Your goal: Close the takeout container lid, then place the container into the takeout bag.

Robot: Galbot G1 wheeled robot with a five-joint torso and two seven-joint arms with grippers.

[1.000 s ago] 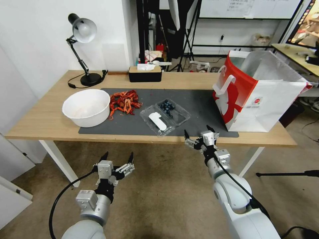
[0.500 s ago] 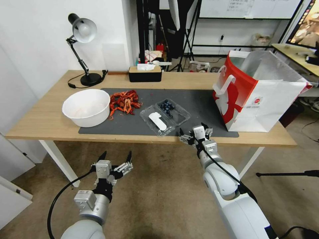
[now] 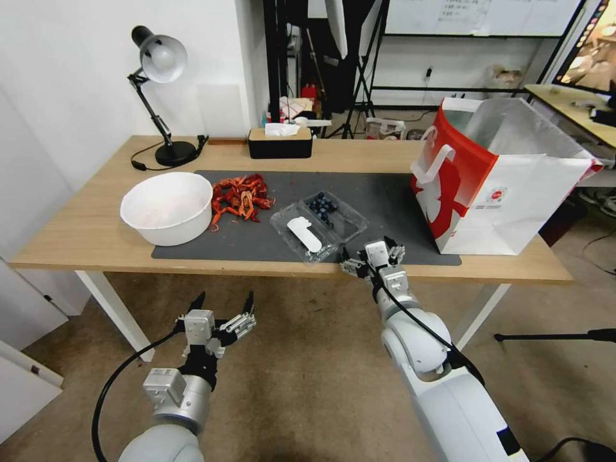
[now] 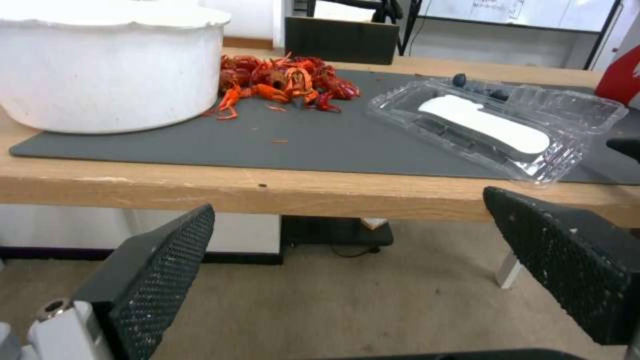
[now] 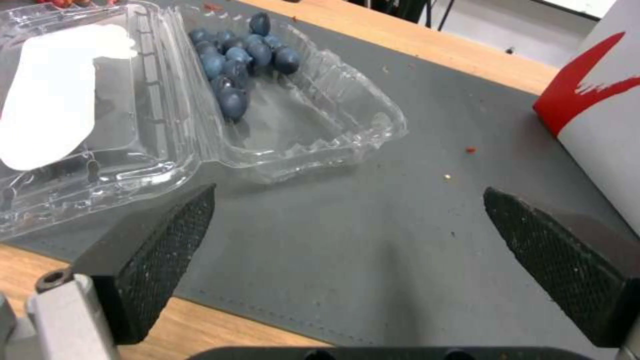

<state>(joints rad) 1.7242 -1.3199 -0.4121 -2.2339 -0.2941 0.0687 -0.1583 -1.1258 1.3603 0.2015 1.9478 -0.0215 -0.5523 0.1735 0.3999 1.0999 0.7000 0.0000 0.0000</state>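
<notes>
The takeout container [image 3: 335, 213] lies open on the grey mat, with dark blue berries in its far half [image 5: 267, 65]. Its lid [image 3: 303, 235], the half with the white oblong sticker [image 4: 483, 122], lies flat toward the table's front edge. My right gripper [image 3: 369, 250] is open over the front edge, just right of the container's near corner and apart from it; in the right wrist view the right gripper [image 5: 350, 195] holds nothing. My left gripper [image 3: 226, 296] hangs open just above table height, in front of the table. The red-and-white takeout bag [image 3: 507, 186] stands open at the right.
A large white bowl [image 3: 167, 206] and a pile of red crayfish [image 3: 240, 196] sit left of the container. A black tissue box [image 3: 280, 142] and a desk lamp [image 3: 160, 96] stand at the back. Bare mat [image 3: 391, 199] lies between container and bag.
My right gripper has moved left along the table's front edge, closer to the container's near corner. The left gripper has barely moved.
</notes>
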